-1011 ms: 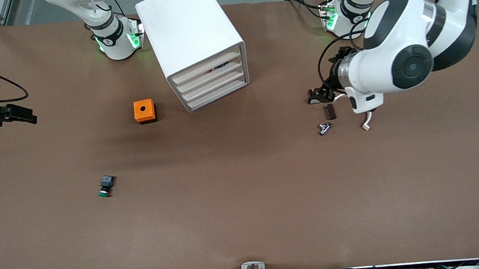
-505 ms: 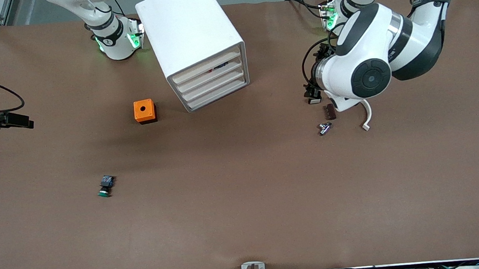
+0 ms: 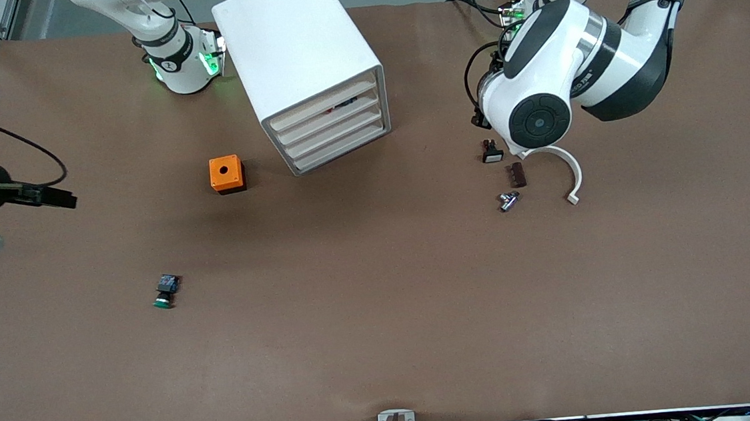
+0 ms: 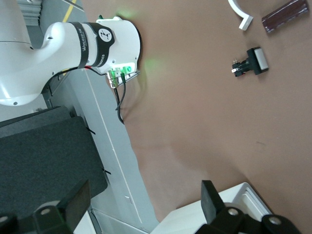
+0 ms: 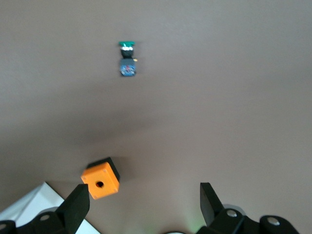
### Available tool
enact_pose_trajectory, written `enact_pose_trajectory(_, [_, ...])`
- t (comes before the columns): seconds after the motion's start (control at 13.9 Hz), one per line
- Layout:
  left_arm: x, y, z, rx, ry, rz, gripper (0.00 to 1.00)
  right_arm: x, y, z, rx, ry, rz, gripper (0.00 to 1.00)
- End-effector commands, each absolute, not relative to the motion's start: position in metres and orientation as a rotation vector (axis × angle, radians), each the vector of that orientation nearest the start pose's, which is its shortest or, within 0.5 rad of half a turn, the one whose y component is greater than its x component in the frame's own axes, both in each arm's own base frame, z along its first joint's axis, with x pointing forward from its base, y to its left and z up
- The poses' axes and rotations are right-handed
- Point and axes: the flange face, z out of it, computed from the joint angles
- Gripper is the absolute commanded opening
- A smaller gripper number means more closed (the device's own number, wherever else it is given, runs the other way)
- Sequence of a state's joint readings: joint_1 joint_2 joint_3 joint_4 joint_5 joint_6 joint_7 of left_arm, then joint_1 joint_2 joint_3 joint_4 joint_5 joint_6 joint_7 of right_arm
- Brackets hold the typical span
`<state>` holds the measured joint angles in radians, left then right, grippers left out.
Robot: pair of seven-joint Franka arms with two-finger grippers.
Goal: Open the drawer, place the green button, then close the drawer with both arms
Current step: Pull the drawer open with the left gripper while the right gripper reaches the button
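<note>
Drawer unit [image 3: 310, 68] shut, button [image 3: 166, 291] lying loose on table [image 3: 384, 330].
Left gripper [image 4: 141, 204] spread above small parts; right gripper [image 5: 141, 202] spread above table edge, empty.

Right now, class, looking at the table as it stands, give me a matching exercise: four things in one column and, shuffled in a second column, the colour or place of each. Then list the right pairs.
Column one:
1. button
2. cube with a hole
3. drawer cabinet
4. curved white piece

Column two:
A. orange, beside the cabinet
B. white, drawers all shut, between the two arm bases
C. green cap, alone on the table, nearest of the four to the front camera
D. by the small dark parts toward the left arm's end

Pairs: 1-C, 2-A, 3-B, 4-D
</note>
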<state>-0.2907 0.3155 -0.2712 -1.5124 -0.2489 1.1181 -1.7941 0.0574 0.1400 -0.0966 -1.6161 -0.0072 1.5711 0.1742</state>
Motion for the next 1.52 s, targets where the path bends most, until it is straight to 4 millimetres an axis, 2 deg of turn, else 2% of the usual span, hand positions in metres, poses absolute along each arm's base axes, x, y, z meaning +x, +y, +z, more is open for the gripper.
enact_pose_trajectory(0.0, [0.457,-0.334,0.465,-2.096,-1.357,0.686,1.0,0.588,-0.025,0.481,-3.154,0.377,0.227,1.0])
enact_pose_trajectory(0.14, [0.456,-0.338,0.459,-2.091,-1.345,0.689,1.0,0.587,-0.032,0.452,-3.141,0.374,0.177,1.0])
enact_pose_trajectory(0.22, [0.45,-0.349,0.451,-2.091,-1.312,0.689,1.0,0.587,-0.034,0.446,-3.141,0.369,0.162,1.0])
enact_pose_trajectory(0.29, [0.442,-0.362,0.437,-2.082,-1.271,0.688,1.0,0.587,-0.035,0.445,-3.141,0.367,0.157,1.0])
enact_pose_trajectory(0.65, [0.444,-0.383,0.393,-2.057,-1.257,0.726,1.0,0.593,-0.041,0.434,-3.11,0.34,0.138,1.0])
enact_pose_trajectory(0.79, [0.442,-0.402,0.371,-1.999,-1.343,0.721,1.0,0.595,-0.041,0.427,-3.111,0.341,0.148,1.0])
enact_pose_trajectory(1.01, [0.453,-0.417,0.329,-1.846,-1.536,0.776,1.0,0.598,-0.037,0.423,-3.099,0.343,0.138,1.0])
enact_pose_trajectory(1.16, [0.458,-0.424,0.314,-1.769,-1.63,0.814,1.0,0.599,-0.035,0.424,-3.076,0.354,0.122,1.0])
enact_pose_trajectory(1.3, [0.467,-0.431,0.303,-1.617,-1.762,0.925,1.0,0.601,-0.031,0.423,-3.06,0.355,0.101,1.0])
enact_pose_trajectory(1.44, [0.467,-0.438,0.285,-1.519,-1.816,0.935,1.0,0.602,-0.026,0.408,-3.061,0.351,0.07,1.0])
